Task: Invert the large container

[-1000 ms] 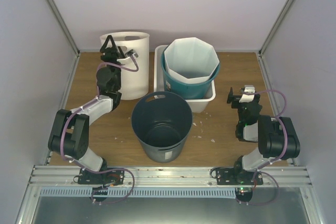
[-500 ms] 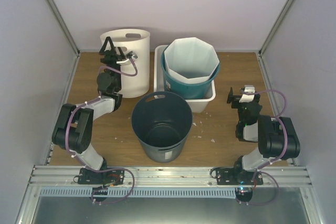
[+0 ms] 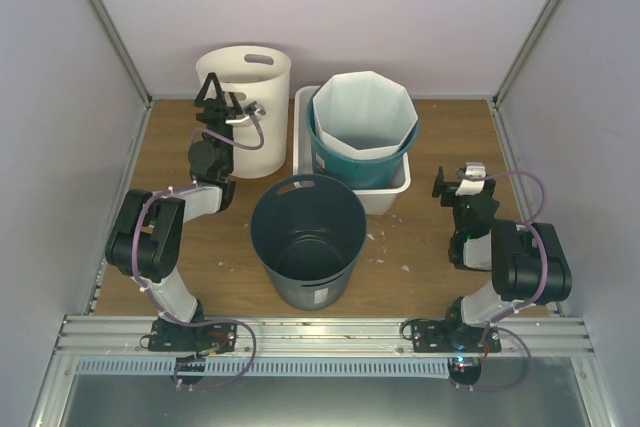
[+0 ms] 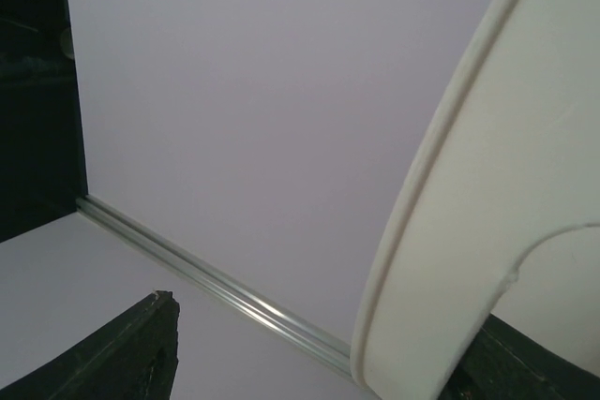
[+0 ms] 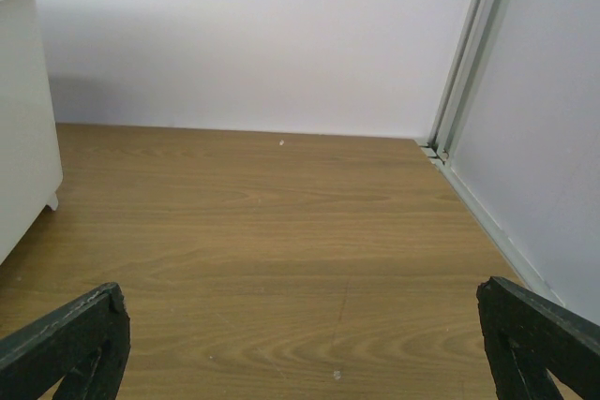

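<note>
Pale walls are enclosing the wooden table (image 3: 420, 237) where I am working. My left gripper (image 3: 213, 97) is straddling the near rim of the white container (image 3: 250, 137), fingers spread, one clear of the wall. The container is standing right in front of that gripper with its mouth facing up and its long axis roughly vertical. I am counting one grey basket (image 3: 307, 247), one teal bucket (image 3: 345, 162) and two white tubs (image 3: 390, 197) (all to the gripper's right). Since a second ago, the container has shifted slightly toward the back wall, while the gripper has stayed about in place. My right gripper (image 5: 300, 292) is hanging spread over bare wood.
</note>
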Controlling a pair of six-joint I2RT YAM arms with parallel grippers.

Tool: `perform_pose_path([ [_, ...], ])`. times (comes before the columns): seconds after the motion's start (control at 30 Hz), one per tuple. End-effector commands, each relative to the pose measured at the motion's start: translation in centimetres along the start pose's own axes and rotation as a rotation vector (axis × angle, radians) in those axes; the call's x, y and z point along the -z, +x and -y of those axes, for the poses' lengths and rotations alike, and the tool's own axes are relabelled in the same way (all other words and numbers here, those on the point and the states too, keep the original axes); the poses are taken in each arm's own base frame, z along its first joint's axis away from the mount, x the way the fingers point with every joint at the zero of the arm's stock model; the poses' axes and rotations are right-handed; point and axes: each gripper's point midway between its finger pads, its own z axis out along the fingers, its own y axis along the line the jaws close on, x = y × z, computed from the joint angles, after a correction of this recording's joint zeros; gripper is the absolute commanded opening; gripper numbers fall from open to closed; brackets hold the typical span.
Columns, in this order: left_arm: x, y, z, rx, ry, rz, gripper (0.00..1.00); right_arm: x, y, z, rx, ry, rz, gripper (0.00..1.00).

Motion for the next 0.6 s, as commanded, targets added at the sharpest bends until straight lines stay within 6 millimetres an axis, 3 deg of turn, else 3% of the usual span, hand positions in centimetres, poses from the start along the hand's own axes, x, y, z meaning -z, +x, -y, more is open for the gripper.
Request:
perform_pose_path([
  [0.0, -0.3, -0.3, -0.6, 0.019, -0.022, 0.029, 0.71, -0.2, -1.0, 0.0, 0.009, 0.003, 0.043, 1.00],
  [0.37, -0.7, -1.1, -2.2, 0.017, -0.116, 0.075, 0.70, -0.2, -1.1, 0.0, 0.009, 0.004, 0.044, 1.00],
  [0.57, -0.2, -1.7, -2.1, -0.007, -0.189, 0.131, 0.89, -0.2, -1.1, 0.0, 0.009, 0.004, 0.045, 1.00],
])
